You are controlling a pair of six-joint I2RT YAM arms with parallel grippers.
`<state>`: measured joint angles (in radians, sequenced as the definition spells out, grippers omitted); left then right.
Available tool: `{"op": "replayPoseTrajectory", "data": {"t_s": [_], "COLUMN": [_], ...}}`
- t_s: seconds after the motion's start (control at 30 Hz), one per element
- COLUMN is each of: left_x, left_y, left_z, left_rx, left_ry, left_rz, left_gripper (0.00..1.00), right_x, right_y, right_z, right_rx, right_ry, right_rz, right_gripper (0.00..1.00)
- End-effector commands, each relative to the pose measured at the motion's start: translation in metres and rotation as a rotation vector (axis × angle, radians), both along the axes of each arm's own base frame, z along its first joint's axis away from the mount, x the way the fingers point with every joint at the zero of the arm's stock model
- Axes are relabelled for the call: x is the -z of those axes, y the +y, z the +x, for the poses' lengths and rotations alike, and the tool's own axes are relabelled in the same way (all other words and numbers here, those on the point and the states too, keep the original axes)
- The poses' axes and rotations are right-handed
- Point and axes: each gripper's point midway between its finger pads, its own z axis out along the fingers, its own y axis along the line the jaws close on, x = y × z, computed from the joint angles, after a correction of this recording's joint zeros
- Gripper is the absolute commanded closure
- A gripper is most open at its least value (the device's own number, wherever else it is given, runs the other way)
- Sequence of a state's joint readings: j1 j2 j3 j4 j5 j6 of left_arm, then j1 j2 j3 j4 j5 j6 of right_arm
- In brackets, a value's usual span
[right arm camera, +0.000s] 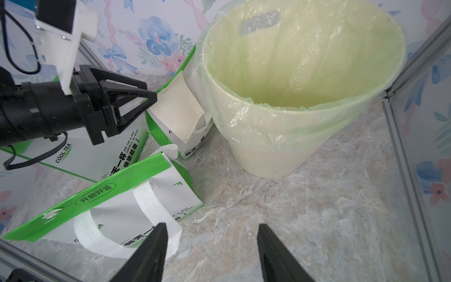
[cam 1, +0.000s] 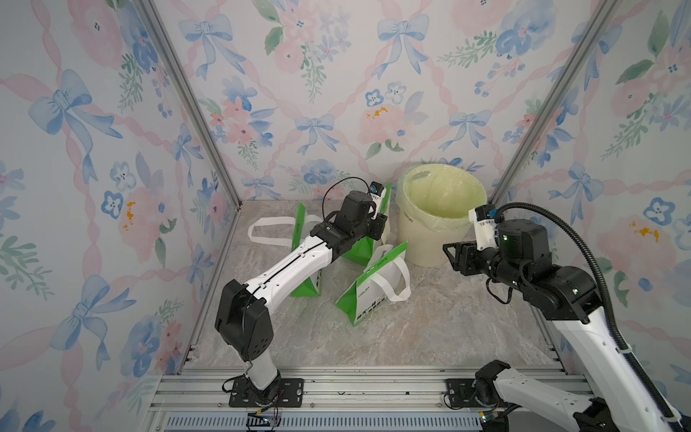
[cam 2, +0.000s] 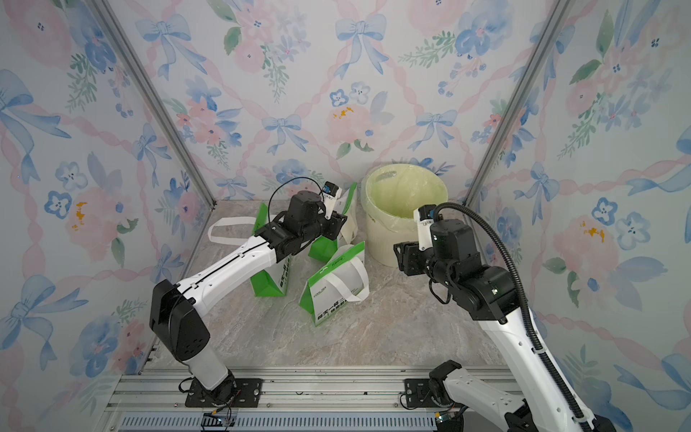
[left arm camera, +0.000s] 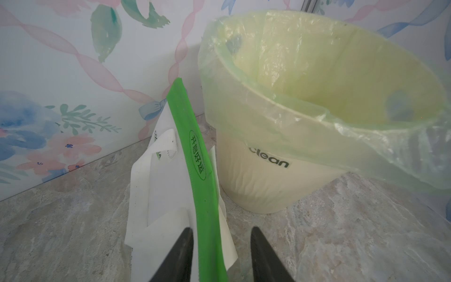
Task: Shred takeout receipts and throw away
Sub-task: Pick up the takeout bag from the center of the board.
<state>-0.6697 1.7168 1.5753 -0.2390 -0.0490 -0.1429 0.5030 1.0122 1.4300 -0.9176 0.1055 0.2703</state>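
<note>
Left wrist view: left gripper (left arm camera: 221, 229) jaws spread, straddling the green top edge of the rear bag (left arm camera: 197, 158), not clamped. The receipt (right arm camera: 178, 107) hangs off that edge, just beside the bin (right arm camera: 268, 151), probably stuck on. Right gripper (right arm camera: 212, 225) spread and empty near the bin, likely waiting to help tear.

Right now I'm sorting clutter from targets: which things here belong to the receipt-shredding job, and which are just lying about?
Job: takeout receipt; bin-side COOL TEA bag; lined trash bin; left gripper at the receipt.
Lying about: middle bag; front bag.
</note>
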Motion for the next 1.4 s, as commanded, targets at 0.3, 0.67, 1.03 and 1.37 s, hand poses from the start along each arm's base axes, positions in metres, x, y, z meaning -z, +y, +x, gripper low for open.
{"op": "replayPoseTrajectory", "data": {"t_s": [0.3,0.67,1.03,1.37], "left_x": [0.004,0.014,-0.043,-0.099], "left_y": [0.014,0.029,0.050,0.072], "left_z": [0.022,0.036,0.032,0.019], "left_rx": [-0.047,-0.067,-0.084,-0.059], "left_ry": [-0.001,0.023,-0.002,-0.037], "left_rz": [0.008,0.008,-0.193,-0.358], "left_gripper": [0.88,1.00,1.00,1.00], "right_x": [-0.015,-0.021,-0.018,-0.016], "right_y": [0.037,0.072,0.117,0.150], "right_z": [0.017,0.037,0.066,0.096], "right_rx": [-0.084,-0.166,-0.205,-0.244], "right_ry": [-0.015,-0.021,0.012,0.006], "right_rz": [0.017,0.025,0.201,0.293], "right_gripper": [0.39,0.39,0.38,0.38]}}
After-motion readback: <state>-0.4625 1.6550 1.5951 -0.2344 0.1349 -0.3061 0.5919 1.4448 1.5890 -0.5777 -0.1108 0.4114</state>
